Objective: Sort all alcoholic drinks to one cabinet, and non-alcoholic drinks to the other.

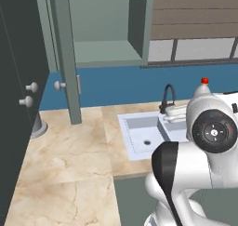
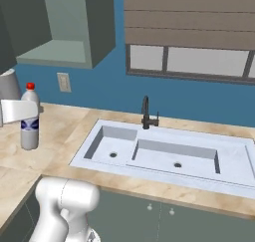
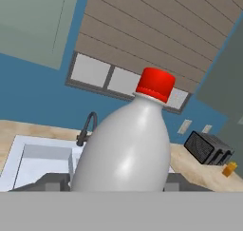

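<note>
In front of the sink in the marble bench [image 2: 64, 136], the white bottle [image 2: 30, 117] is held upright in the air; in the hand view it sits between the gripper [image 3: 114, 183] fingers; a small orange carton [image 3: 229, 168] sits far off beside a toaster [image 3: 208, 148].

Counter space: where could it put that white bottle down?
Bare marble counter lies left of the sink, toward the open cabinet door. The cabinet shelf looks bare. It is tighter near the faucet.
</note>
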